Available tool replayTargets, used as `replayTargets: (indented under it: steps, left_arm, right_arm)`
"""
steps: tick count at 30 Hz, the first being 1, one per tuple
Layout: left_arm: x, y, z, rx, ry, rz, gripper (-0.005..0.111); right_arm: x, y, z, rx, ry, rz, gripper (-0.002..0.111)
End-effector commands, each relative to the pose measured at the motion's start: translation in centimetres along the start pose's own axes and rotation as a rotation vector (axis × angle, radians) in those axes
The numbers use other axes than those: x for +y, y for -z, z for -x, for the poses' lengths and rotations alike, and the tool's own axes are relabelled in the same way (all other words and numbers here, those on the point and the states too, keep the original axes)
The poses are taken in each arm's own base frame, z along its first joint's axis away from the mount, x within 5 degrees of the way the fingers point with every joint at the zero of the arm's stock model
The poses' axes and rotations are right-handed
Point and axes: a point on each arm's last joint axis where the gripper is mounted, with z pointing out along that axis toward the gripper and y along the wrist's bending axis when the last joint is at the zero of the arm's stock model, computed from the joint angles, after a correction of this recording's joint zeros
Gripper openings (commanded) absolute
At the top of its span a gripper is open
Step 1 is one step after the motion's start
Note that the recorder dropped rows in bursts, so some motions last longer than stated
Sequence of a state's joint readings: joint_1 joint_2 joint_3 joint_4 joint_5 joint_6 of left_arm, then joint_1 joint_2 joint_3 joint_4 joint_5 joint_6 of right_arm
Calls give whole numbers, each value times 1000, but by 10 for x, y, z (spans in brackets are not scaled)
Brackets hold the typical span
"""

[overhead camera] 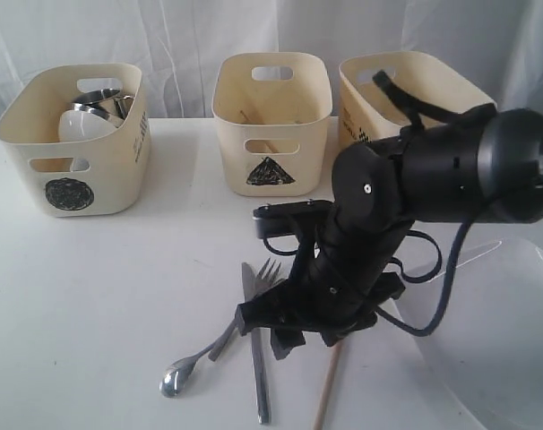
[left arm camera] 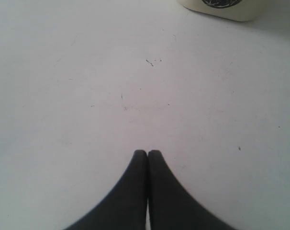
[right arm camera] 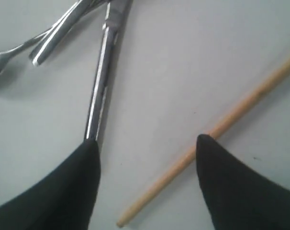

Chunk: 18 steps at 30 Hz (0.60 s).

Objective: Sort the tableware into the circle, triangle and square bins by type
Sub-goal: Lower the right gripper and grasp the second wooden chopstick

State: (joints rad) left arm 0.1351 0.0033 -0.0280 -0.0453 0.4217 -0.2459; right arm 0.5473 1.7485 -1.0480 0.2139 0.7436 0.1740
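Observation:
At the table's front lie a steel spoon [overhead camera: 184,369], a knife [overhead camera: 257,363], a fork [overhead camera: 270,269] and one wooden chopstick [overhead camera: 328,391]. My right gripper [overhead camera: 289,339] hangs low over them, open and holding nothing. In the right wrist view the right gripper [right arm camera: 147,141] straddles the chopstick [right arm camera: 221,127], whose thin end lies between the fingers; the knife [right arm camera: 102,81] runs under the other finger. The large white plate [overhead camera: 500,336] sits at the front right. My left gripper [left arm camera: 148,153] is shut over bare table, empty, and out of the exterior view.
Three cream bins stand along the back. The circle bin [overhead camera: 70,175] holds steel mugs [overhead camera: 99,98] and a white bowl [overhead camera: 81,125]. The triangle bin [overhead camera: 271,134] is in the middle. The third bin [overhead camera: 406,85] is partly hidden by my right arm. The circle bin's base [left arm camera: 221,7] shows by the left gripper.

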Motion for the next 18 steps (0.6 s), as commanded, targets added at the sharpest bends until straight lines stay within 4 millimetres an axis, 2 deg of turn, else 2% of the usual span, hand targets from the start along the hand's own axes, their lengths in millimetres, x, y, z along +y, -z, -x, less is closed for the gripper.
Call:
replayTargets:
  steps: [1,3,9,18]
  left_arm:
    - [0,-1,-8,63,13,0,1]
    - [0,-1,-8,63,13,0,1]
    - [0,-1,-8,63,13,0,1]
    - [0,-1,-8,63,13,0,1]
  right_arm:
    - [-12,-11,2,-15,-260,-121,58]
    - [-19,-15,1,-1,-340,-191,58]
    - [-24,-34,-3,73,-342,-244,57]
    - [-23,-40,-1,58,-319,-227,32]
